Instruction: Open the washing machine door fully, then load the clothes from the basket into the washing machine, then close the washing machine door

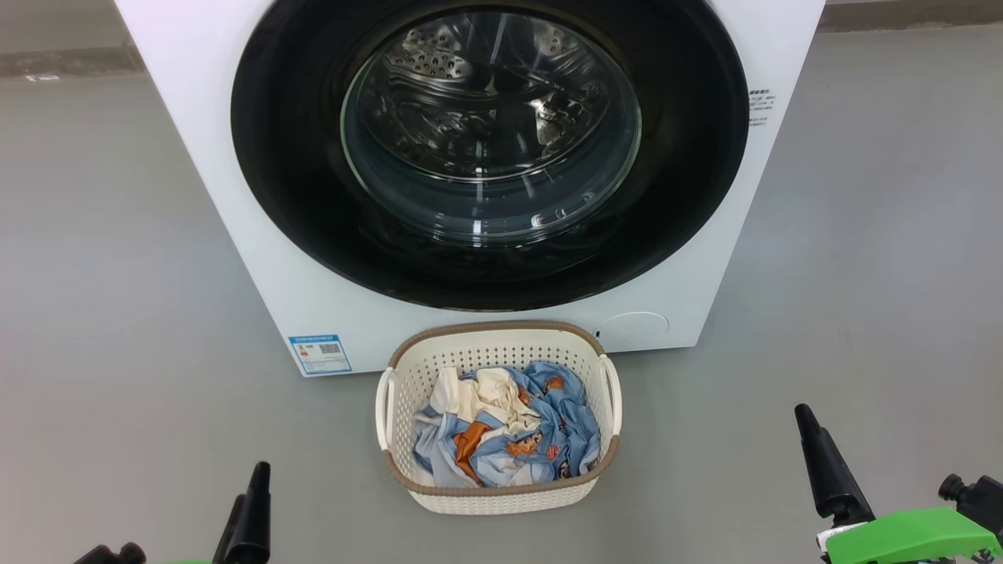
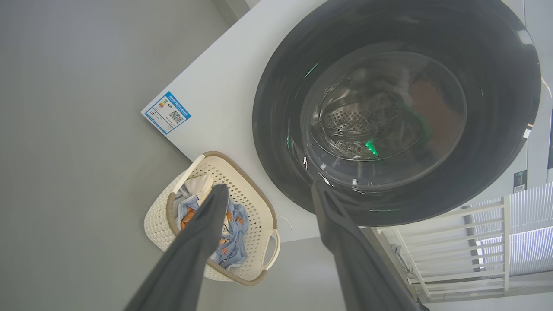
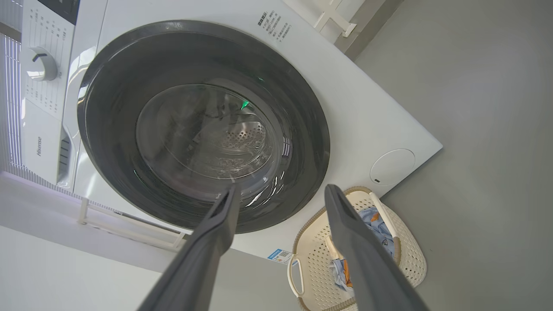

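Observation:
The white washing machine stands straight ahead. Its round washing machine door, with a black rim and a glass window, lies shut against the front. On the floor in front stands the cream basket, holding the clothes, blue printed and cream cloth. My left gripper is open and empty, low and left of the basket, and one of its fingers shows in the head view. Low and right of the basket, my right gripper is open and empty too, one of its fingers rising in the head view.
Grey floor spreads around the machine and basket. A blue label and a round cover sit low on the machine's front. The dial is at the control panel. A white rail frame stands beside the machine.

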